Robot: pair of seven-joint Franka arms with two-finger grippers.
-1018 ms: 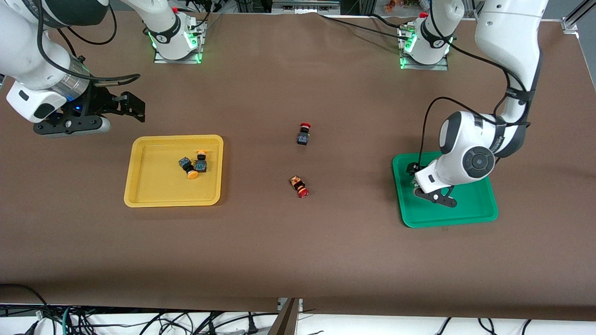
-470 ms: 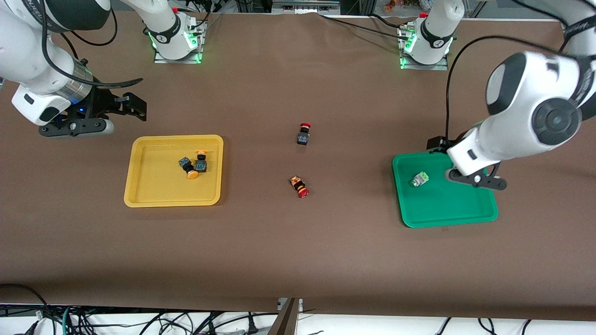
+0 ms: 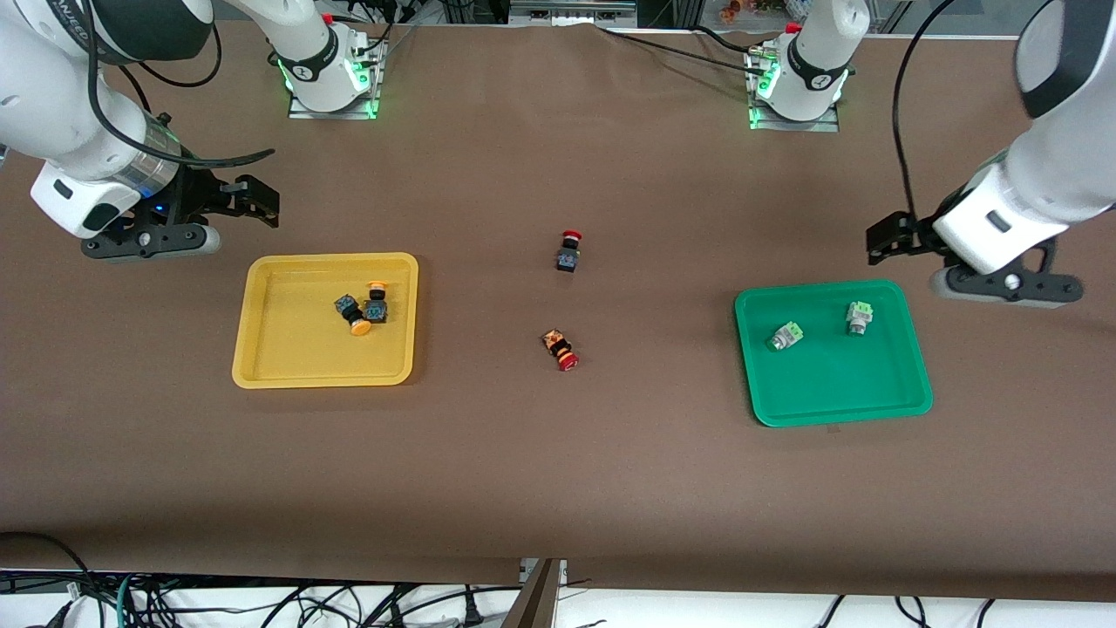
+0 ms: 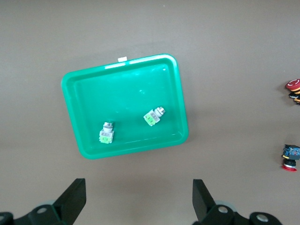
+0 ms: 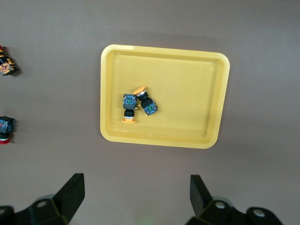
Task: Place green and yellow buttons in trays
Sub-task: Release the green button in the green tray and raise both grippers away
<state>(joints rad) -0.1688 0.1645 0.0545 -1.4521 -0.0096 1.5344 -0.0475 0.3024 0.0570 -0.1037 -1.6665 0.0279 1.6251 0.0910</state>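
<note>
Both arms raised, jaws spread and empty: left gripper (image 3: 881, 242) at frame's right above green tray (image 3: 911, 384), right gripper (image 3: 255, 200) upper left above yellow tray (image 3: 261, 366).

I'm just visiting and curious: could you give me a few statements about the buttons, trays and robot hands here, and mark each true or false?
1. Both green buttons lie in the green tray. True.
2. The yellow tray holds one yellow button. False: it holds two yellow buttons.
3. A red button sits in the green tray. False: both red buttons lie on the table between the trays.
4. The left end effector and right end effector are open and hold nothing. True.
</note>
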